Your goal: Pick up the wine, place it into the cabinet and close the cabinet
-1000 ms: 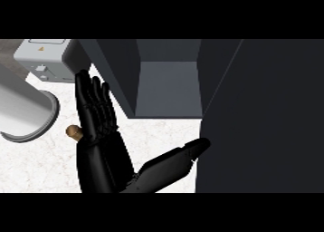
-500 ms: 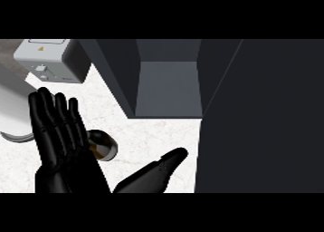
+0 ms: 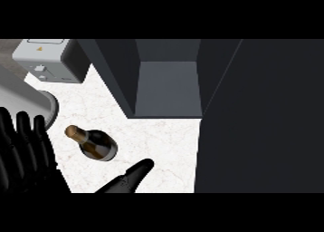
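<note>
My open hand point(image 3: 24, 149) flanks the wine point(image 3: 97, 145); I should curl fingers and thumb around its body before lifting.

We see the hand point(image 3: 21, 154) cut off at 7 o'clock; cabinet door point(image 3: 265, 118) runs off at 3.

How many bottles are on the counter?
1. The wine bottle stands on the white counter, in front of the open cabinet and just right of the left hand. Others may be hidden behind the cabinet door.
</note>
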